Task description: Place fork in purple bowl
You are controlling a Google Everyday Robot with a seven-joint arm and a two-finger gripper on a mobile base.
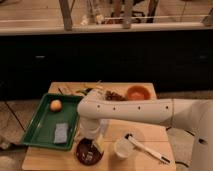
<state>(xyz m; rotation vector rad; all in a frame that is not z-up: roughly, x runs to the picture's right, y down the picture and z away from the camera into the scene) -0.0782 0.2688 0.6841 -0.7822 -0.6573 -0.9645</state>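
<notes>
The purple bowl [88, 152] sits at the table's front edge, dark and glossy with pale marks inside. My white arm reaches in from the right, and my gripper [96, 139] hangs straight down over the bowl's right part, well above its rim. The fork [146, 148], a pale utensil with a dark end, lies flat on the table to the right of a small translucent white cup [121, 148]. The gripper is well left of the fork.
A green tray [42, 131] on the left holds an orange fruit [56, 105] and a grey-blue sponge [61, 133]. An orange bowl [137, 92] and some dark snack items [115, 95] stand at the back of the wooden table [145, 131].
</notes>
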